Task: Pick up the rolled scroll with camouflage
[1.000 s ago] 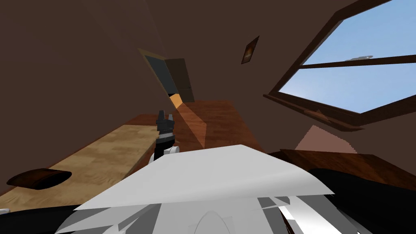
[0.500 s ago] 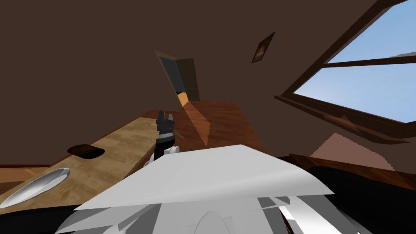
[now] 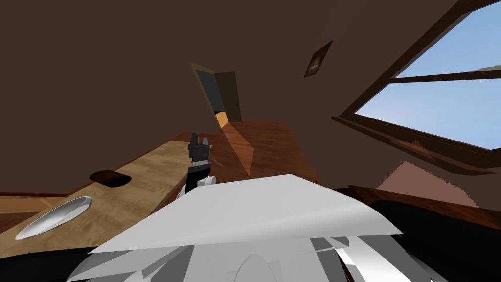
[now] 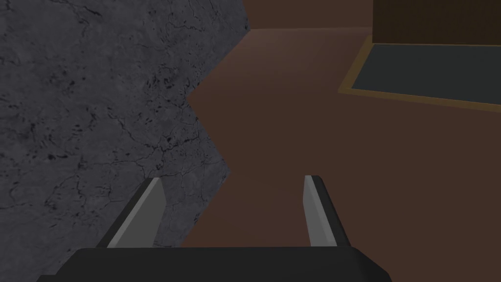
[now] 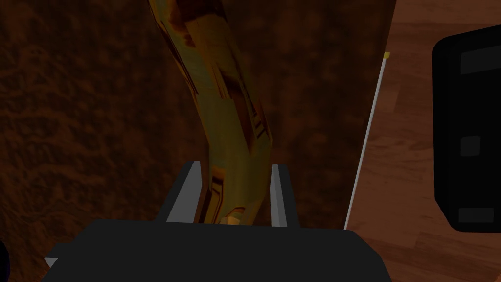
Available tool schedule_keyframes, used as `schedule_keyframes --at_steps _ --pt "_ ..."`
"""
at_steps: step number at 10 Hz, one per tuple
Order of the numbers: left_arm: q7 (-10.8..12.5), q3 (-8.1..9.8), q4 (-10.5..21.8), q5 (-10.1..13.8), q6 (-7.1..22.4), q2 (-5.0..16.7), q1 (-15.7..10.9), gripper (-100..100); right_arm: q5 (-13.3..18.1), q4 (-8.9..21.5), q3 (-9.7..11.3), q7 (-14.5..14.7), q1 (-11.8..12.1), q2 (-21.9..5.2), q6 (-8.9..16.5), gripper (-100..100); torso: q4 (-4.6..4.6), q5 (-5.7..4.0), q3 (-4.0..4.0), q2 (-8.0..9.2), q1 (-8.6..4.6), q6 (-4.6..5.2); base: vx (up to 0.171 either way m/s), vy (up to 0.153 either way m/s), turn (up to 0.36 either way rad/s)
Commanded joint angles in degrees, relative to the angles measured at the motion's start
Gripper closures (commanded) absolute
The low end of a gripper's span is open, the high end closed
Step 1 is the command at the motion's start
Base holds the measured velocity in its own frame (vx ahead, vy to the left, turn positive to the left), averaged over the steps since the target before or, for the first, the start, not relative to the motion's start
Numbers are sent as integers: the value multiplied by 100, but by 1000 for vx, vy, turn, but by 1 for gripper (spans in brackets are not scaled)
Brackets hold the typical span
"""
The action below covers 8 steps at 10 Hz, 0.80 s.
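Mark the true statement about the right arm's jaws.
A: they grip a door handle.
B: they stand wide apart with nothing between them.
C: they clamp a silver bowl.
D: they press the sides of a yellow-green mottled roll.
D: in the right wrist view the right gripper has its jaws pressed against both sides of the mottled yellow-green scroll, which rises from between them.

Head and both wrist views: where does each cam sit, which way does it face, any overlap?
Head view: on the head, tipped steeply down and forward over a wooden table toward a doorway; one forearm shows.
Left wrist view: on the left hand, facing a brown wall and the doorway; left jaws stand open.
Right wrist view: on the right hand, facing a dark brown surface; right jaws are shut on the camouflage scroll.
Shared: head and left wrist views both see the doorway.
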Motion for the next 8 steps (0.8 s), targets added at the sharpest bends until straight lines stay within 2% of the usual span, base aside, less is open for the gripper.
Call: schedule_keyframes --at_steps 1,2,3,4,5,6,7,8 --pt "0 0 0 0 0 0 0 0 0 0 0 0 0 0 0 100 0 0 0 0 0 0 0 0 0" --pt "0 0 0 0 0 0 0 0 1 0 0 1 0 0 1 100 0 0 -1 -1 0 0 0 0 0" --pt "0 0 0 0 0 0 0 0 1 0 0 2 -1 0 1 0 -1 1 -1 -1 0 1 0 0 0" --pt "0 0 0 0 0 0 0 0 -223 -172 -19 244 120 -177 101 100 -1 1 -1 -2 0 1 54 -34 -317" --pt "0 1 0 0 0 1 2 0 -223 -172 -19 244 120 -177 101 100 -4 0 -6 -10 -10 18 66 -42 -185" --pt "0 1 0 0 0 1 1 0 -461 -329 -46 512 279 -384 237 100 -5 -1 -10 -16 -13 5 82 -70 -264" --pt "0 1 0 0 0 1 2 0 -509 -445 -46 512 279 -384 237 100 -10 3 -17 -26 -23 7 69 -58 -146" --pt "0 1 0 0 0 1 1 0 -731 -620 -73 737 438 -591 373 100 -7 -2 -17 -28 -21 -5 85 -69 -255"
